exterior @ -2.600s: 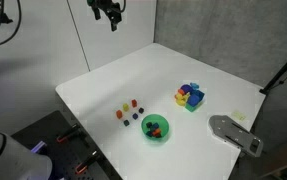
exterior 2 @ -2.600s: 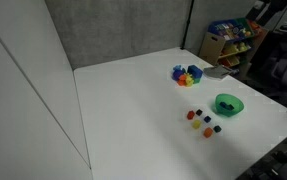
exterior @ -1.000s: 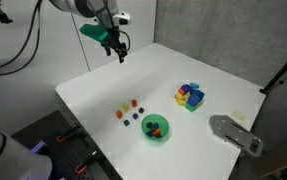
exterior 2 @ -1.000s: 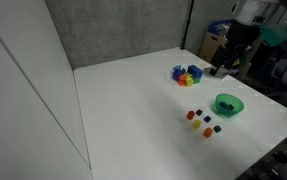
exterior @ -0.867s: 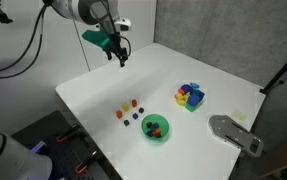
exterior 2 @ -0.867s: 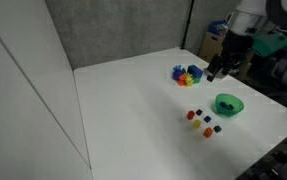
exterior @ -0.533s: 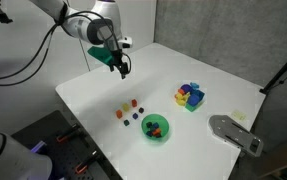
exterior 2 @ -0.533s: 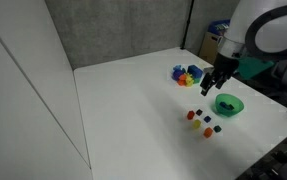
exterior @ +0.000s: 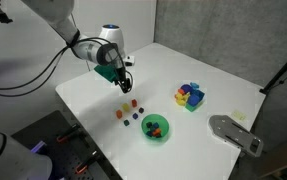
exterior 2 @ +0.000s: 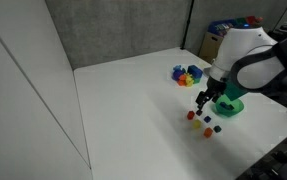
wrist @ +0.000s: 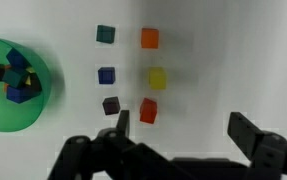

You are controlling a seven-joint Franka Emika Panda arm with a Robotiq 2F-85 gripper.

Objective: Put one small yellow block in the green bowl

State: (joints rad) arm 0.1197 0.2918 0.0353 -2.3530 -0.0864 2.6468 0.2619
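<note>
Near the wrist view's middle, the small yellow block [wrist: 157, 78] is lying right of the green bowl [wrist: 13, 112], probably light and rigid, waiting for the spread gripper [wrist: 180, 122] to pinch opposite faces.

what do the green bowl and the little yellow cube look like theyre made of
Green bowl: probably plastic, going by the uniform bright green and smooth wall with a slight sheen. Small yellow block: painted wood or plastic, and the look leaves it open. Its colour is flat and even with no grain showing, but the wrist view is blurred.
</note>
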